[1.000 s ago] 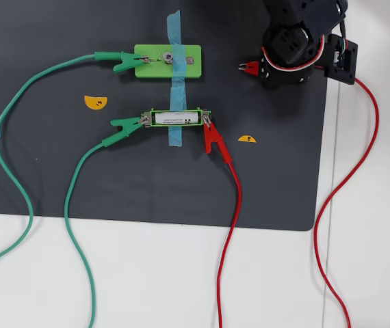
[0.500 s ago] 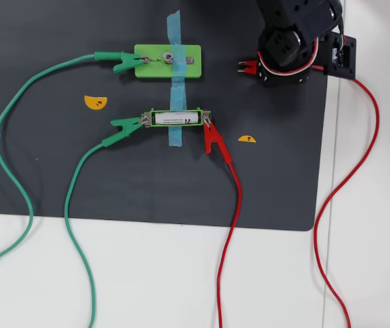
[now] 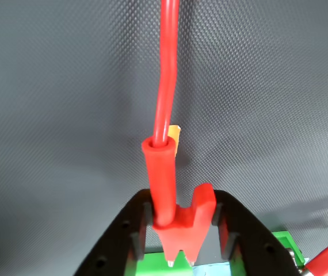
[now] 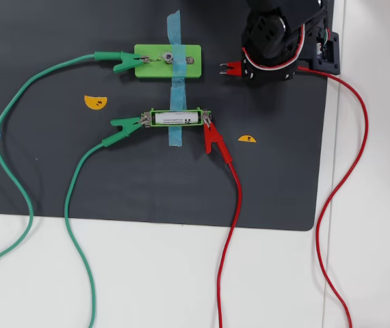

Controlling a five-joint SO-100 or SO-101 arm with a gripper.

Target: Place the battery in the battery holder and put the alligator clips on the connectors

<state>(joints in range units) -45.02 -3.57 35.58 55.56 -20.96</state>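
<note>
Your battery (image 4: 176, 118) sits in the battery holder (image 4: 176, 111), centre frame, with two clips attached. Your gripper (image 4: 230, 67), upper right, pinches the last red alligator clip (image 3: 178, 227); the green block's (image 4: 167, 61) right connector remains.

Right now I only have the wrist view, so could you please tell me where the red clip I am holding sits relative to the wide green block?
Observer: In the overhead view, the red alligator clip in your pincer points left at the right end of the wide green block, with bare mat between them.
Operator: Thank you. Is anything clipped to that block?
Observer: Yes, a green clip is on its left end; the right end is free.
Operator: And the battery holder?
Observer: The battery lies in the battery holder, with a lower green clip at its left end and a second red clip at its right.
</note>
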